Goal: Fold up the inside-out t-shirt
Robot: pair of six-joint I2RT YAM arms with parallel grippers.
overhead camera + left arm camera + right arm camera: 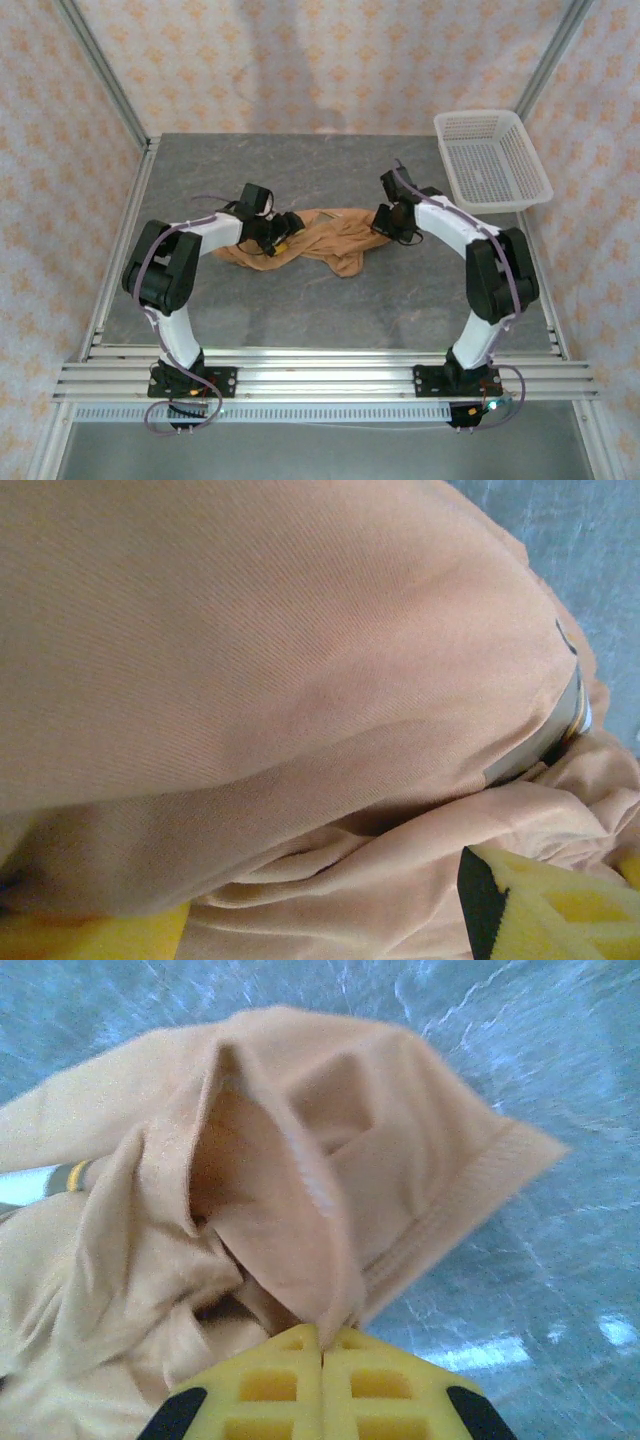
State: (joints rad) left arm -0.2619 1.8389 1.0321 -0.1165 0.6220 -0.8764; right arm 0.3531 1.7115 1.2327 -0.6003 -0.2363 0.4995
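Basket [447, 158] of white plastic mesh, far right corner of the grey table [300, 300], its mesh floor visible from wall to wall. Tan t-shirt [325, 235] lies crumpled mid-table, well apart from the basket, between the two arms. Left gripper [275, 240] sits at the cloth's left end; wrist view, yellow fingers [545, 905] stand wide apart with loose folds draped over and between them. Right gripper [385, 222] meets the cloth's right end; wrist view, right gripper [322, 1345] pads pressed together, pinching a fold beside the hemmed edge.
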